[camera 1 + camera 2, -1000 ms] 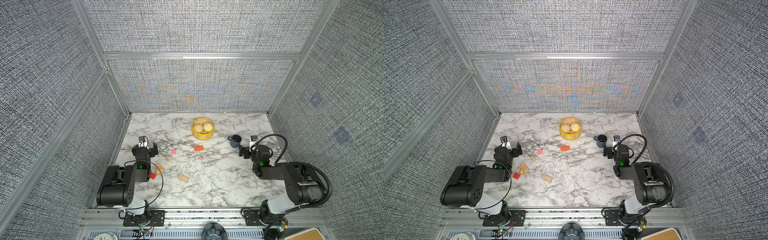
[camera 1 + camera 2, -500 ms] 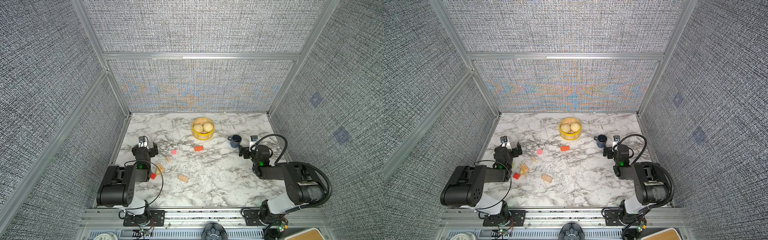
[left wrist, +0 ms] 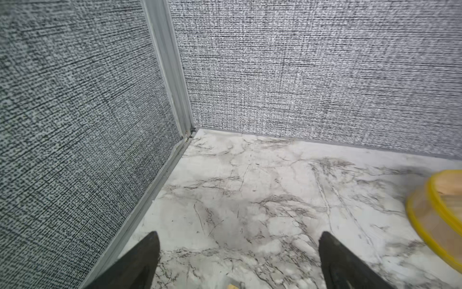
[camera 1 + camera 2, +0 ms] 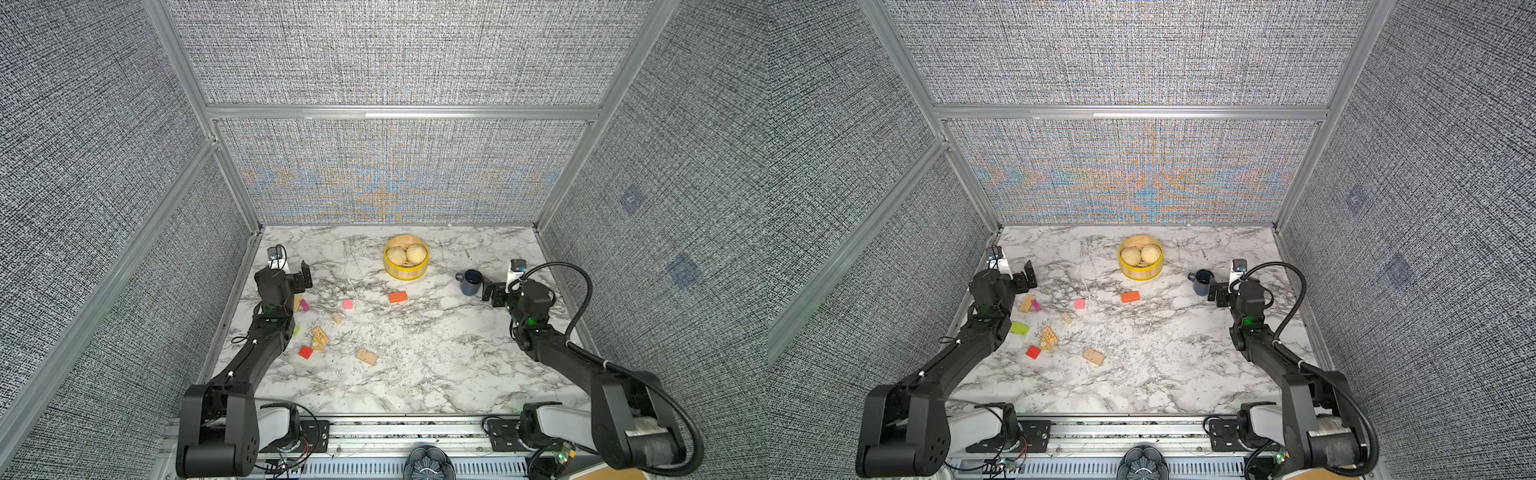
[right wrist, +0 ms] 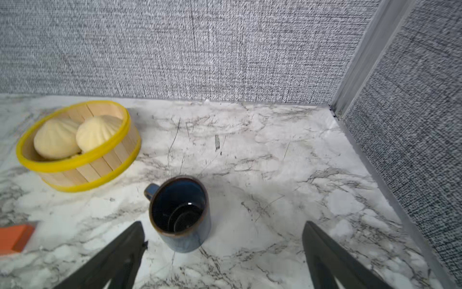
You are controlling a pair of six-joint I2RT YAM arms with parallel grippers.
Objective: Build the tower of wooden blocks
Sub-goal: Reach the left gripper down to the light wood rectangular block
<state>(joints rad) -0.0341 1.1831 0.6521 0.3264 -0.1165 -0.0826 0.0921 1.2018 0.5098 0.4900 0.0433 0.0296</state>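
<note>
The wood blocks lie scattered flat on the marble table's left half in both top views. They include an orange slab [image 4: 397, 296], a pink cube [image 4: 348, 304], a red cube [image 4: 306, 352], a lime slab [image 4: 1020, 328] and tan pieces [image 4: 366, 356] [image 4: 320, 336]. A tan slab [image 4: 1026, 303] and a magenta block [image 4: 1037, 305] rest just behind my left gripper [image 4: 297, 282], which is open and empty over bare marble [image 3: 238, 234]. My right gripper [image 4: 494, 293] is open and empty, with a mug just ahead of its fingertips [image 5: 223, 222]. No tower stands in any view.
A dark blue mug [image 5: 180, 212] [image 4: 469, 282] stands at the right. A yellow-rimmed steamer basket [image 4: 405, 272] with two buns sits at the back centre. Grey fabric walls close in the table on three sides, with the left wall close beside my left gripper.
</note>
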